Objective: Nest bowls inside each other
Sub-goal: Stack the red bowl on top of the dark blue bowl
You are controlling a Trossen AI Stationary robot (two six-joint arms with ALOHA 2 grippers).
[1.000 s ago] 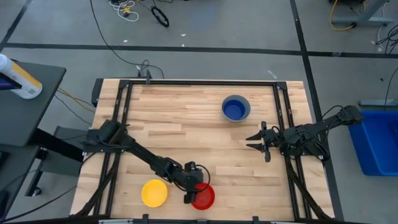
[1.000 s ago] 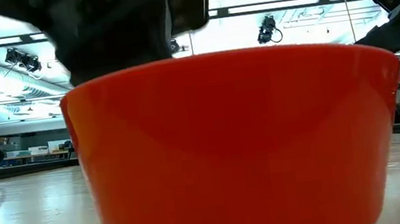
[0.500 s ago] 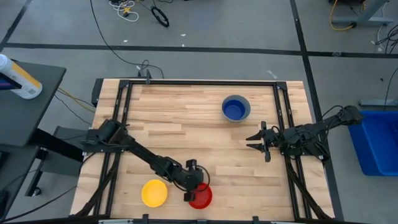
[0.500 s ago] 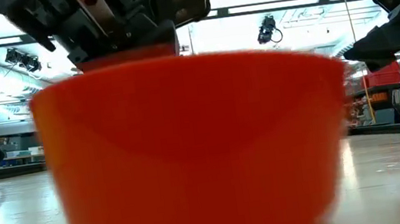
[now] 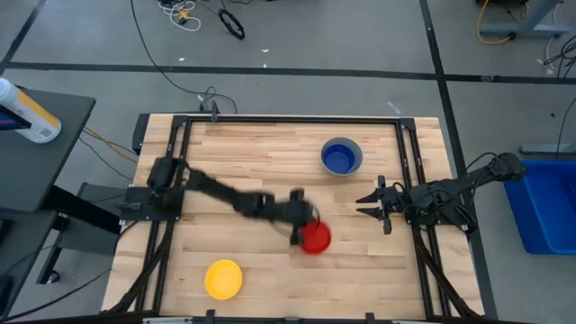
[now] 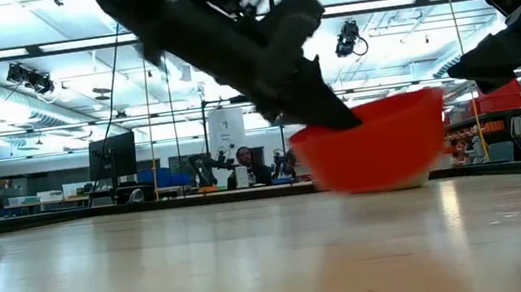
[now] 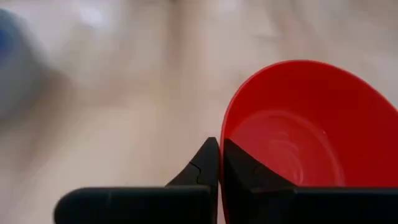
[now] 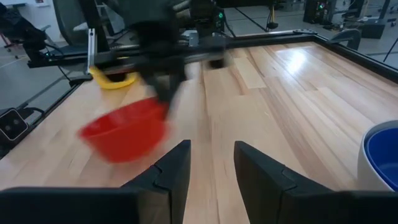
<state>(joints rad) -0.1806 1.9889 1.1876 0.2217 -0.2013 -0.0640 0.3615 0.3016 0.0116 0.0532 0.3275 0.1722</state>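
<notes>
The red bowl (image 5: 316, 239) is near the table's middle, right of centre, with my left gripper (image 5: 300, 230) shut on its rim. A dark blue bowl sits inside a grey one (image 5: 341, 157) toward the far right; the pair also shows in the right wrist view (image 8: 380, 154). The yellow bowl (image 5: 223, 278) rests on the wood near the front edge, left of centre. My right gripper (image 5: 371, 205) hangs open at the right side, pointing toward the table's middle, with nothing between its fingers (image 8: 174, 171). My left gripper pinches the red bowl's rim (image 7: 222, 138) on the side nearest the arm, with one finger inside the bowl (image 7: 244, 169) and one outside (image 7: 205, 163). The fingers come from the table's left, slanting down. The bowl (image 6: 377, 146) hangs tilted, low over the wood.
A black frame (image 5: 180, 162) runs along the table's left, right and far sides. Bare wood lies between the red bowl and the blue-in-grey pair. Beyond the table there is a grey floor with cables (image 5: 229, 20) and a blue bin (image 5: 549, 202) to the right.
My left gripper has shut on the red bowl's rim near the table's front edge. It then swung quickly toward the far right, carrying the bowl to the table's middle. The bowl now hangs tilted. The yellow bowl has stayed in place.
</notes>
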